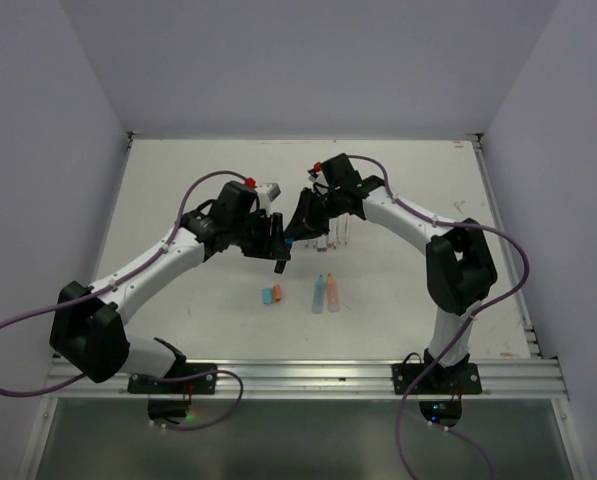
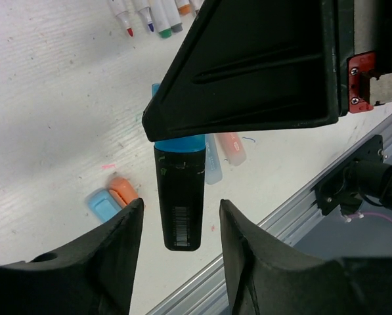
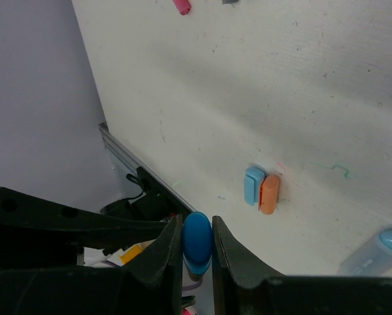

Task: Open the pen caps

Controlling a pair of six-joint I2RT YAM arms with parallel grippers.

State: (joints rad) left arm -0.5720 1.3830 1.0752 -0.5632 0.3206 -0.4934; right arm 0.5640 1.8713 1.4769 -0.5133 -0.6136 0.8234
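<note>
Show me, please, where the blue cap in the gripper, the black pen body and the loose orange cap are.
blue cap [image 3: 197,241], right wrist view, its rounded end.
black pen body [image 2: 180,203], left wrist view, mid-barrel.
orange cap [image 3: 269,193], right wrist view, its top face.

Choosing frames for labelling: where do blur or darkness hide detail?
Top external: table evenly lit, soft shadows. Left wrist: pen sharp, left hand dark and soft. Right wrist: blue cap crisp, right hand near black.
</note>
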